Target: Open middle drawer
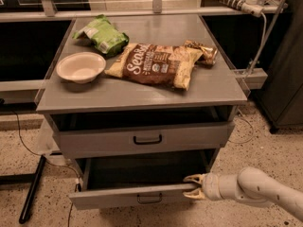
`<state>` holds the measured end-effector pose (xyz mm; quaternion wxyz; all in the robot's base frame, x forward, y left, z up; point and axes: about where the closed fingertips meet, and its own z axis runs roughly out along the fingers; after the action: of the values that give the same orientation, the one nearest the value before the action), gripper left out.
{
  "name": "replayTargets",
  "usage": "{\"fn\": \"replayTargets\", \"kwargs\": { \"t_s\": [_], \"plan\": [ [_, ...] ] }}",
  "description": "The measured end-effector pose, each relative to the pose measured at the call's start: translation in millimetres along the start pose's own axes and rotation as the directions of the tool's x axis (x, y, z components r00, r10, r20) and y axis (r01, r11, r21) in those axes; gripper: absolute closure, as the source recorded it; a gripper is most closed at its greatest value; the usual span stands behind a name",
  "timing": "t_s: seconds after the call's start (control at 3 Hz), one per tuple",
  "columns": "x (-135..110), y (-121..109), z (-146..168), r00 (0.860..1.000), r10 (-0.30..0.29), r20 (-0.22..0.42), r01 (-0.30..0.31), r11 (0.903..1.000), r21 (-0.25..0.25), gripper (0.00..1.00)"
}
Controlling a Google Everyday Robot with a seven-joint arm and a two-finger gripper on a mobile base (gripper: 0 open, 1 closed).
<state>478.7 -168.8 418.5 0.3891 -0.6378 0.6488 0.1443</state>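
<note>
The middle drawer is a wide grey metal drawer with a small black bar handle. It stands pulled out under the top drawer, and its dark inside shows. My gripper is at the right end of the middle drawer's front panel, reaching in from the lower right on a white arm. Its two tan fingers are spread apart, one on each side of the panel's top edge. The gripper holds nothing.
On the grey cabinet top lie a white bowl, a green bag, a brown chip bag and a small brown packet. A black leg and cable lie on the floor at left. A white bracket sticks out at right.
</note>
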Motion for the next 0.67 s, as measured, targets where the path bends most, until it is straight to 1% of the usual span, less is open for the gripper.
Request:
{"fn": "replayTargets", "kwargs": {
  "t_s": [0.33,0.67],
  "plan": [
    [-1.2,-0.5,-1.1,1.000,0.000,0.000,0.000,1.0000,0.000,0.35],
    [2.9,9.2,-4.1,1.000,0.006,0.015,-0.006,0.9999,-0.014,0.38]
  ]
}}
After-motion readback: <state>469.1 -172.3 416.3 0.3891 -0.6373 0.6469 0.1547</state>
